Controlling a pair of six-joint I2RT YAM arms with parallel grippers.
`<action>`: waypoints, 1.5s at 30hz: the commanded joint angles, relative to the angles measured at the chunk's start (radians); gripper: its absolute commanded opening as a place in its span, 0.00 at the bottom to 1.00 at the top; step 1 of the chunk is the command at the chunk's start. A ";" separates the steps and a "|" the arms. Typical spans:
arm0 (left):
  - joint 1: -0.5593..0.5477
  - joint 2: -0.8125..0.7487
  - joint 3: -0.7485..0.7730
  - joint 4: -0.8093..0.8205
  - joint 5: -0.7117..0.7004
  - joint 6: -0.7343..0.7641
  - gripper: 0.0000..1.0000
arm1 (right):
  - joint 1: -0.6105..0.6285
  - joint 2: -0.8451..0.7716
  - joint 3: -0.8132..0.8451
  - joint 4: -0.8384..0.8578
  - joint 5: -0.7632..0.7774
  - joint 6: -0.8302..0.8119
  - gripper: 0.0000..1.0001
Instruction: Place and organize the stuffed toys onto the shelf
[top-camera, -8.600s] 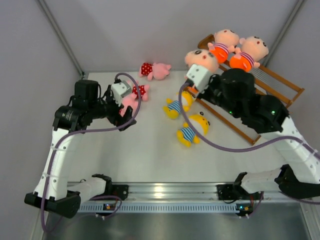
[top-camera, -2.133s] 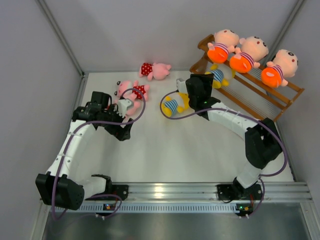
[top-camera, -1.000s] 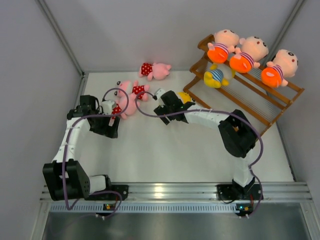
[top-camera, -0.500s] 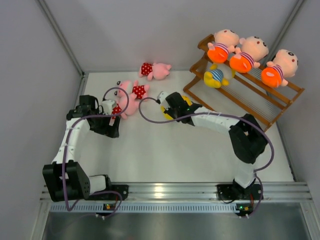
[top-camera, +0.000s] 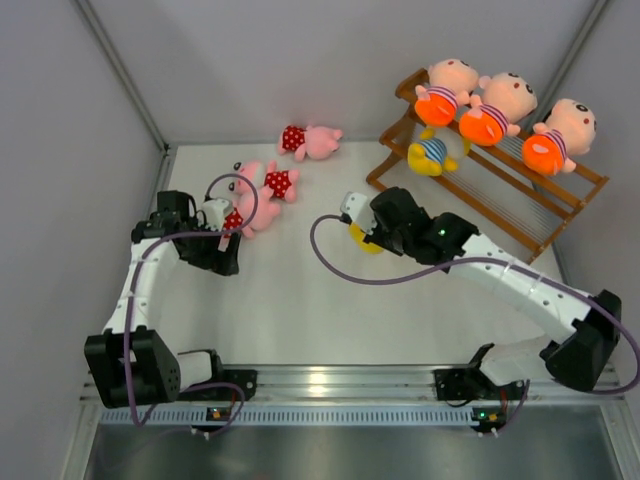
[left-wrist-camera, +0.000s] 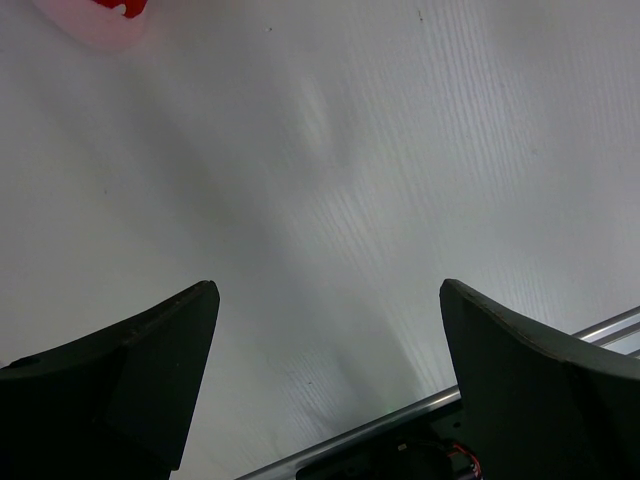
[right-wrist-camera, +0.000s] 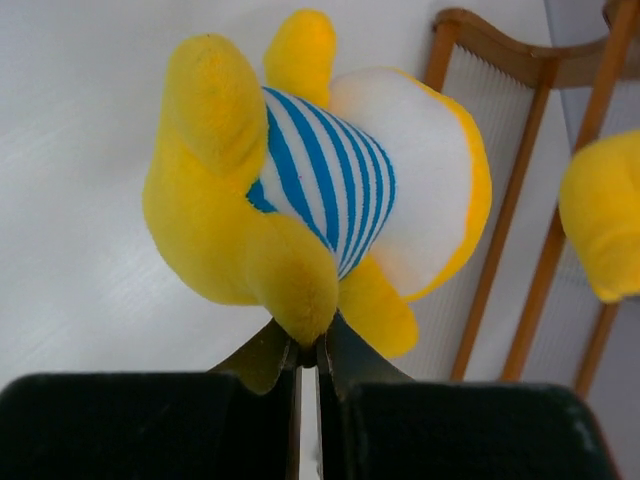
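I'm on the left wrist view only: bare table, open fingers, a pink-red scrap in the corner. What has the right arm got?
Observer: The right gripper is shut on a limb of a yellow striped doll.
Operator: How full is the shelf?
Observer: Three peach-headed dolls fill its top tier; a second yellow doll sits on the tier below.
Operator: And that pink scrap?
Observer: A pink doll lies right beside the left gripper.
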 joint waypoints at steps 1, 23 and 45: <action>0.006 -0.040 0.007 0.035 0.027 0.013 0.98 | 0.010 -0.107 0.093 -0.207 0.131 -0.058 0.00; 0.006 -0.068 0.007 0.032 0.030 0.017 0.98 | -0.359 -0.342 0.063 -0.061 0.312 -0.239 0.00; 0.006 -0.072 0.001 0.024 0.030 0.028 0.98 | -0.617 -0.392 -0.321 0.407 0.421 0.070 0.00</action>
